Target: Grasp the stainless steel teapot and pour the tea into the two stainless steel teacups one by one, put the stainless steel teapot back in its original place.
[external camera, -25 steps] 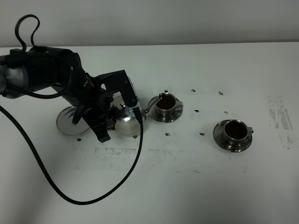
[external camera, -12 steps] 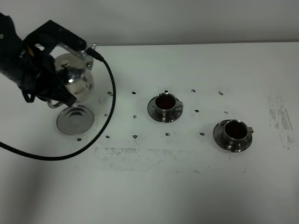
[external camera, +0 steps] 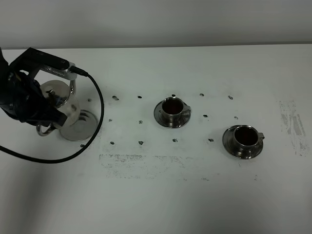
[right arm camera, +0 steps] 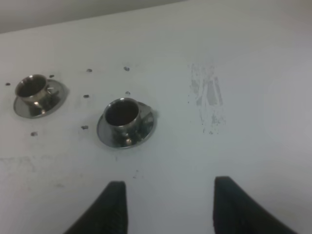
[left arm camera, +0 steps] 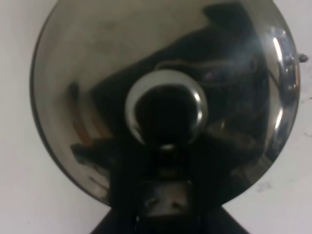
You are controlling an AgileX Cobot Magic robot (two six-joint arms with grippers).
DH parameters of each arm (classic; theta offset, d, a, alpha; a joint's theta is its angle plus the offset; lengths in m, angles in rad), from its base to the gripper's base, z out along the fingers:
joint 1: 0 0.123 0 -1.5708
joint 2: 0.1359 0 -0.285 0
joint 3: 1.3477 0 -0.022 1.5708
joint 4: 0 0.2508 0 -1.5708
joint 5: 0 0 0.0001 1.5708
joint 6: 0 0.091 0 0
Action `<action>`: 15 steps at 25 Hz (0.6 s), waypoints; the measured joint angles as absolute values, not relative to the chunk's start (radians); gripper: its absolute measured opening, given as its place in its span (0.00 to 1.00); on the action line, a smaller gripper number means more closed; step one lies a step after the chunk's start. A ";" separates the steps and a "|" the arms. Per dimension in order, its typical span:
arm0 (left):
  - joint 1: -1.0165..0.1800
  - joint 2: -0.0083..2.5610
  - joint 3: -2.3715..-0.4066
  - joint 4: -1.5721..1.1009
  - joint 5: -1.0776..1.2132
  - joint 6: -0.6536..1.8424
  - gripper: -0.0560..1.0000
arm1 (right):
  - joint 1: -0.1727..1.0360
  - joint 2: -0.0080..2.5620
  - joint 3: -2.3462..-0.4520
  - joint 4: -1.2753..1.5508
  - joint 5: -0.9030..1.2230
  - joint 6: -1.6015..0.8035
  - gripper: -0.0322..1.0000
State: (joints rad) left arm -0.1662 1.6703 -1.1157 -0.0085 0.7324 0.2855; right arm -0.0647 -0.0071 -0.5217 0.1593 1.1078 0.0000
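Steel teapot [external camera: 57, 100] held by left end effector [external camera: 41, 109], two teacups [external camera: 173, 110] [external camera: 245, 138] holding tea [external camera: 171, 106], right end effector [right arm camera: 168, 207] open, empty

**Count on the table**

One stainless steel teapot [external camera: 57, 100], at the left gripper [external camera: 41, 114]. Two stainless steel teacups: the nearer teacup [external camera: 171, 107] lies off toward the table's middle from that gripper, the farther teacup [external camera: 245, 136] beyond it. Both hold dark brown tea [external camera: 171, 105]. Three round steel saucers: one teapot saucer [external camera: 83, 127] just beside the left gripper, and one cup saucer [external camera: 159, 116] under each cup. Two arms, one black cable [external camera: 92, 131]
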 joint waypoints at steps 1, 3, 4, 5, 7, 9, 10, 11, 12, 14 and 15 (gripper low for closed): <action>-0.165 1.680 -1.116 -0.018 0.721 0.285 0.23 | -0.065 -0.007 -0.522 0.159 1.108 0.000 0.41; -0.165 1.707 -1.116 -0.033 0.693 0.284 0.23 | -0.065 -0.007 -0.522 0.159 1.108 0.000 0.41; -0.165 1.722 -1.116 -0.044 0.679 0.284 0.23 | -0.065 -0.007 -0.522 0.159 1.108 0.000 0.41; -0.165 1.735 -1.116 -0.052 0.667 0.284 0.23 | -0.065 -0.007 -0.522 0.159 1.108 0.000 0.41; -0.165 1.766 -1.116 -0.063 0.649 0.284 0.23 | -0.065 -0.007 -0.522 0.159 1.108 0.000 0.41; -0.165 1.791 -1.116 -0.069 0.640 0.285 0.23 | -0.065 -0.007 -0.522 0.159 1.108 0.000 0.41; -0.165 1.803 -1.116 -0.070 0.636 0.285 0.23 | -0.065 -0.007 -0.522 0.159 1.108 0.000 0.41; -0.165 1.814 -1.116 -0.071 0.631 0.285 0.23 | -0.065 -0.007 -0.522 0.159 1.108 0.000 0.41; -0.165 1.822 -1.116 -0.073 0.626 0.286 0.23 | -0.065 -0.007 -0.522 0.159 1.108 0.000 0.41; -0.165 1.837 -1.116 -0.073 0.614 0.286 0.23 | -0.065 -0.007 -0.522 0.159 1.109 0.000 0.41; -0.165 1.841 -1.116 -0.073 0.611 0.286 0.23 | -0.065 -0.007 -0.522 0.159 1.109 0.000 0.41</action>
State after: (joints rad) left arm -0.1650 1.8408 -1.1157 -0.0735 0.6111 0.2864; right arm -0.0647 -0.0071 -0.5217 0.1593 1.1087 0.0000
